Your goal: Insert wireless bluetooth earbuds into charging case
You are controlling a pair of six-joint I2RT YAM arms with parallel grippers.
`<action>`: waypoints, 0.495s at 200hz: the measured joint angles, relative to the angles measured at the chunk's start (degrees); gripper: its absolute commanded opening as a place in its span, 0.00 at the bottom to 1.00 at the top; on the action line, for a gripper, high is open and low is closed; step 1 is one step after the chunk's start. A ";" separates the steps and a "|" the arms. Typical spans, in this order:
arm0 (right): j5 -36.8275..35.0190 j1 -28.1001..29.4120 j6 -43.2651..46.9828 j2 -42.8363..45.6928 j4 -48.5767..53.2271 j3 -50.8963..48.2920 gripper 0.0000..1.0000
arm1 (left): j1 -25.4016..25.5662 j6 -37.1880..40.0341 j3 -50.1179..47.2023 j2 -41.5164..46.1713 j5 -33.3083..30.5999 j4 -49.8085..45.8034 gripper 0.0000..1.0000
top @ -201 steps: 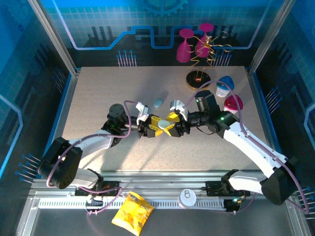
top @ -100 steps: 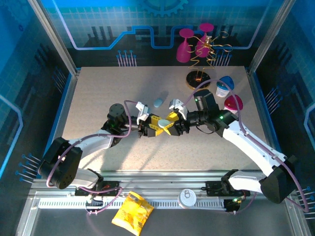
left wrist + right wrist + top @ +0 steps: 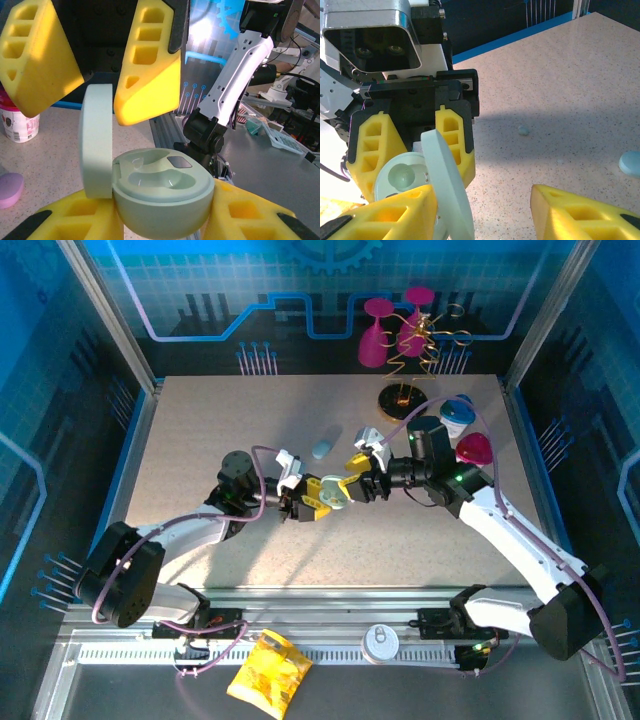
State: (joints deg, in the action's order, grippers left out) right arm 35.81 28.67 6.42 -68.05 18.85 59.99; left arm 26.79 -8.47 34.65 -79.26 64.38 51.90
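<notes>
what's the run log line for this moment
left end effector: shut on charging case | lid: open | visible socket: empty | right end effector: open near lid

Pale green charging case (image 3: pixel 160 200), lid (image 3: pixel 97 145) upright, between the left gripper's (image 3: pixel 160 217) yellow fingers (image 3: pixel 250 220), right gripper (image 3: pixel 97 80) just above

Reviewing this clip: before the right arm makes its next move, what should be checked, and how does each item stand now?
1. The charging case clamped by the left gripper: ok.
2. The lid open: ok, standing upright.
3. The visible socket empty: ok.
4. The right gripper carrying an earbud: not ok; its fingers are apart with nothing between them.
5. An earbud located: cannot tell; a tiny pale piece lies on the table.
6. Those fingers apart from the lid: cannot tell.
</notes>
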 measured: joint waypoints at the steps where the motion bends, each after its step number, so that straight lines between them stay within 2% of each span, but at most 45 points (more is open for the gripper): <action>1: 0.00 0.00 0.00 0.00 0.00 0.00 0.52 | 0.00 0.00 0.02 0.00 0.00 0.00 0.30; 67: 5.22 -0.20 1.05 -1.07 1.20 0.48 0.60 | 0.00 0.94 0.00 0.00 -0.02 0.00 0.30; 80: 5.86 -0.20 1.18 -0.92 1.20 0.48 0.56 | 0.00 0.94 0.00 0.00 -0.02 0.02 0.30; 99: 6.71 -0.20 1.53 -0.85 1.25 0.48 0.44 | 0.00 0.87 0.00 0.00 0.00 0.31 0.30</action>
State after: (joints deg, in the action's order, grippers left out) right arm 42.52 28.47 7.94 -68.90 20.10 60.47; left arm 26.79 -7.60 34.65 -79.26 64.38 52.21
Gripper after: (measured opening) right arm 0.511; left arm 0.366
